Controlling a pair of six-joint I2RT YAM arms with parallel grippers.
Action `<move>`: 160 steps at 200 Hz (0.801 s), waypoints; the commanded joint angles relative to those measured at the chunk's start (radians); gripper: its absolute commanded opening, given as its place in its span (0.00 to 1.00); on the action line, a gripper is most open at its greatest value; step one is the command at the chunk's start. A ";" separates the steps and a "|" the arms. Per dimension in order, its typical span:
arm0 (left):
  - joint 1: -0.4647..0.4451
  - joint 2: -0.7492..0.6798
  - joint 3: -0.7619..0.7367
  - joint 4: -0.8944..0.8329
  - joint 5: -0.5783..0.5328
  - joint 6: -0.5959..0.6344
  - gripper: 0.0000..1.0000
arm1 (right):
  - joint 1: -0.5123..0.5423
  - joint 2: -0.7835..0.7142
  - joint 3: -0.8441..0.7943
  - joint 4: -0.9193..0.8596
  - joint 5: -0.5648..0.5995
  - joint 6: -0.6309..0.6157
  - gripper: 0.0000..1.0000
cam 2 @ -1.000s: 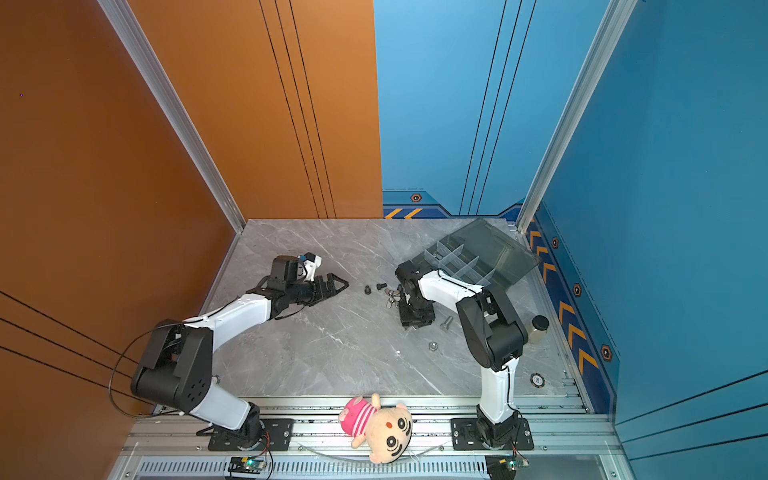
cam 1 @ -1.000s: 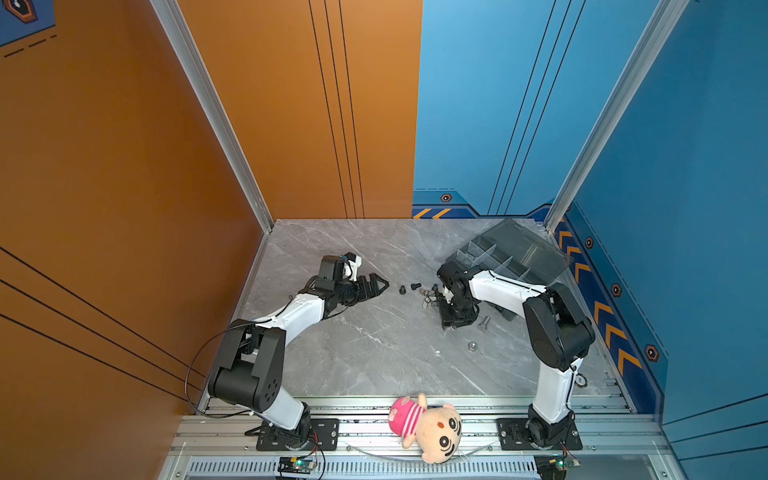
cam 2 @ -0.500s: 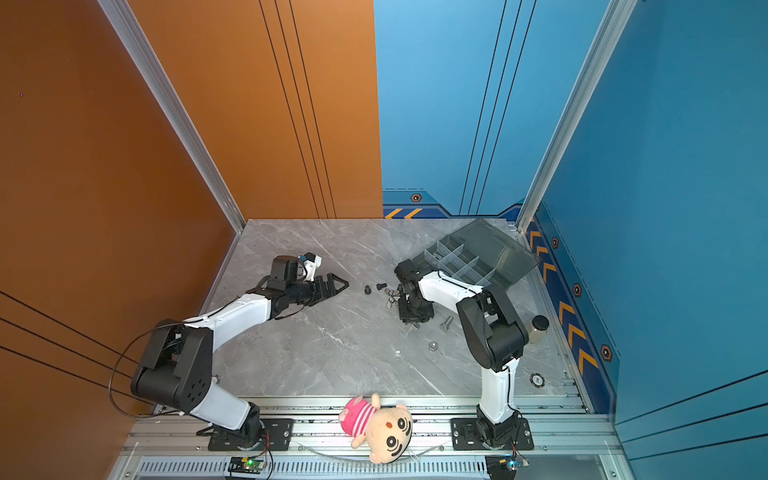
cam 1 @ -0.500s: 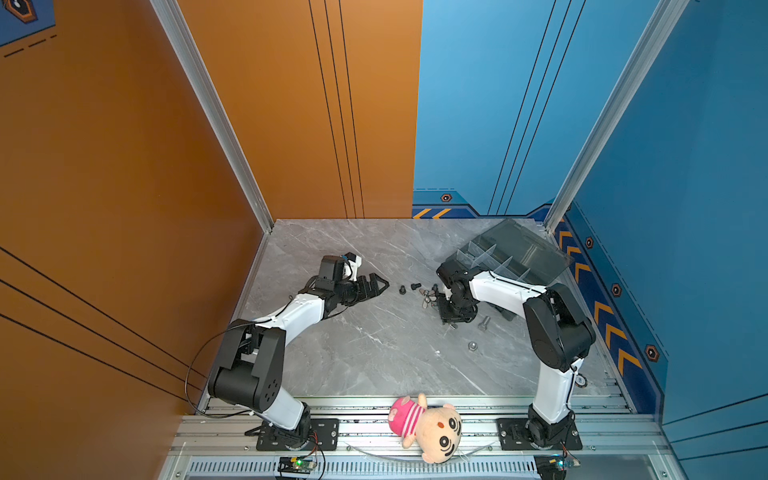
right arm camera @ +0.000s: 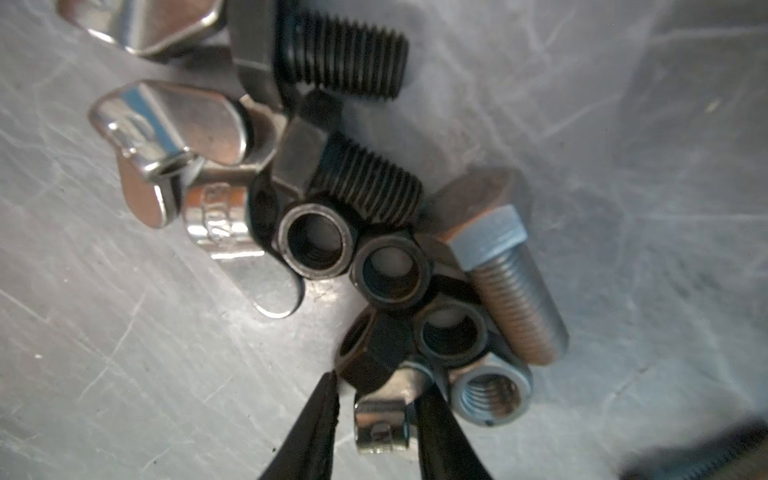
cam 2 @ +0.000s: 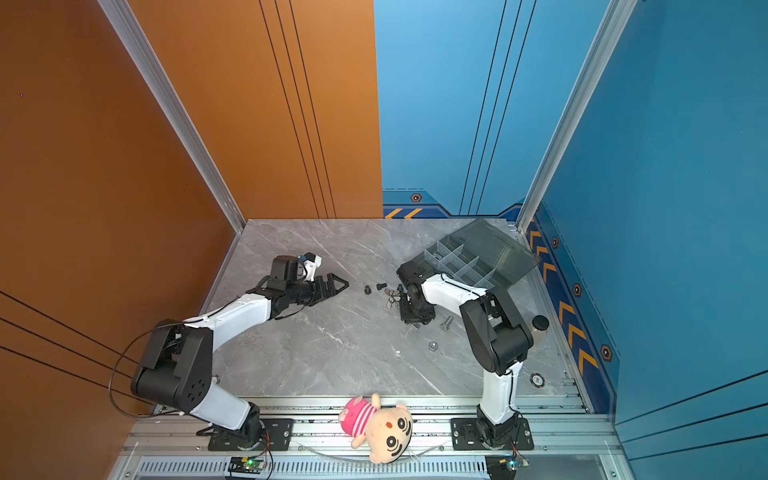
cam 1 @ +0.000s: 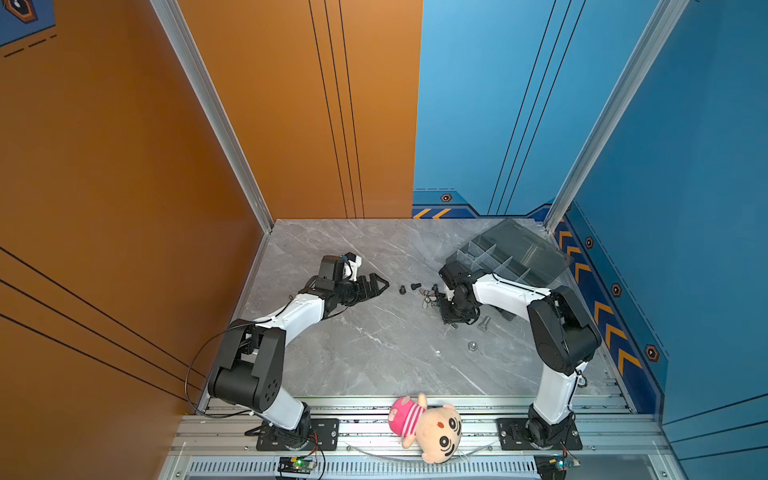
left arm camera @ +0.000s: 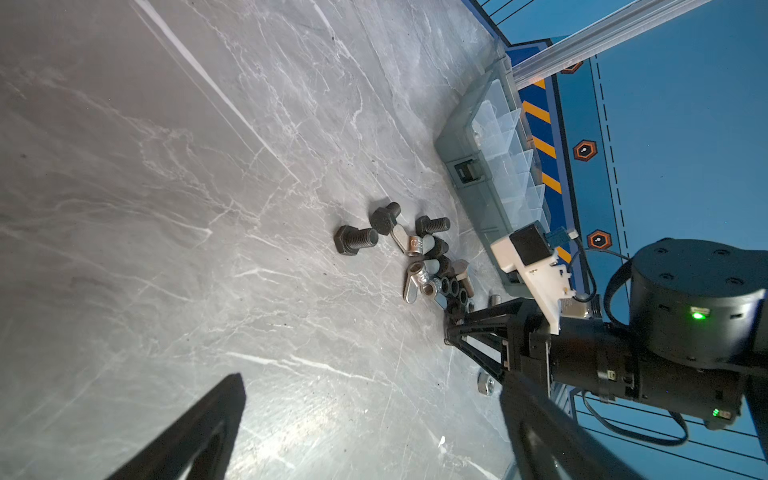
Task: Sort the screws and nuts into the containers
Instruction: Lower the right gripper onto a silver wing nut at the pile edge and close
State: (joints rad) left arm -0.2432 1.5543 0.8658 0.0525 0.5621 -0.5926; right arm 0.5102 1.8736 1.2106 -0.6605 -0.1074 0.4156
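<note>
On the left of the worktop [cam 1: 374,353], my left tool [cam 1: 384,286] hangs open. Among the screws and nuts [cam 1: 430,296], my right tool [right arm camera: 374,388] straddles a silver wing piece [right arm camera: 380,428] — jaws parted, unclamped. I'd close squarely, clear of the black nut [right arm camera: 368,361], then lift to the organizer box [left arm camera: 482,208].

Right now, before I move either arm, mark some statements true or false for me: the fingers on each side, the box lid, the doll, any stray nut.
1. The left fingers are open and empty. True.
2. The box has its lid shut. False: the lid is tipped back, open.
3. The right fingers are down at the pile. True.
4. The doll lies on the pile. False: it lies on the front rail.
5. One nut lies alone, apart from the pile. True.
</note>
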 commanded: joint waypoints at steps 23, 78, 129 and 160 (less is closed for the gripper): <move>0.001 -0.002 0.003 0.002 0.016 0.009 0.98 | -0.004 0.030 -0.055 -0.024 -0.023 -0.033 0.32; 0.000 -0.009 0.001 -0.002 0.013 0.007 0.98 | -0.006 0.022 -0.052 -0.026 -0.025 -0.036 0.20; 0.000 -0.016 0.001 -0.005 0.010 0.007 0.98 | -0.025 -0.059 -0.021 -0.039 -0.094 -0.062 0.01; 0.001 -0.016 -0.004 0.027 0.033 -0.011 0.98 | -0.065 -0.139 0.072 -0.102 -0.176 -0.098 0.00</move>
State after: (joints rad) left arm -0.2432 1.5543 0.8658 0.0551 0.5625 -0.5945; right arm 0.4767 1.8278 1.2053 -0.6880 -0.2020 0.3618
